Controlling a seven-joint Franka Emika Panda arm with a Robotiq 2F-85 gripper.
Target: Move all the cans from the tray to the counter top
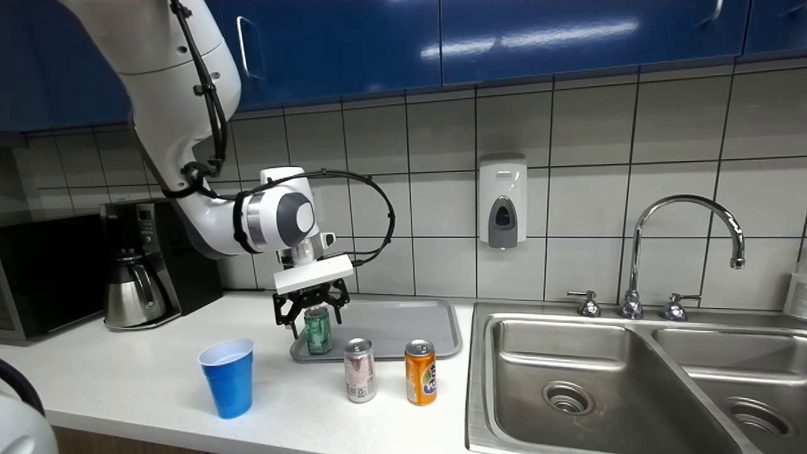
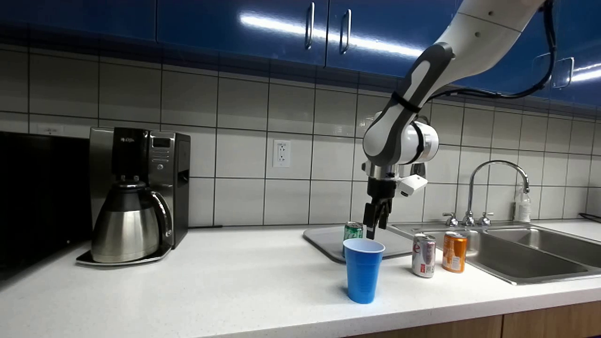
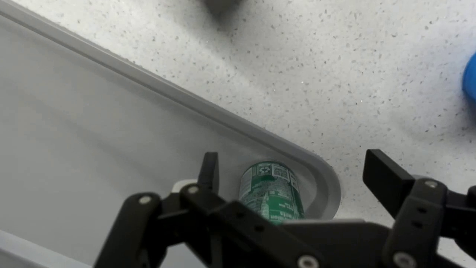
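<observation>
Wrist view shows the black two-fingered gripper (image 3: 292, 169) with its jaws spread wide; a green cylindrical metal drink can (image 3: 271, 193) shows in the gap between them, space visible at either side; this can stands upright on the flat rectangular grey tray (image 3: 93, 130), beside a rounded corner of the low rim; past that rim lies the speckled white counter top (image 3: 316, 93); in both exterior views a silver-grey cylindrical metal can (image 1: 360, 372) and an orange cylindrical metal can (image 1: 420, 373) stand upright on that surface, near each other but apart; the orange one is closer to the stainless steel double sink (image 1: 478, 378); a tapered blue plastic cup (image 1: 228, 381) stands upright on the counter top too.
</observation>
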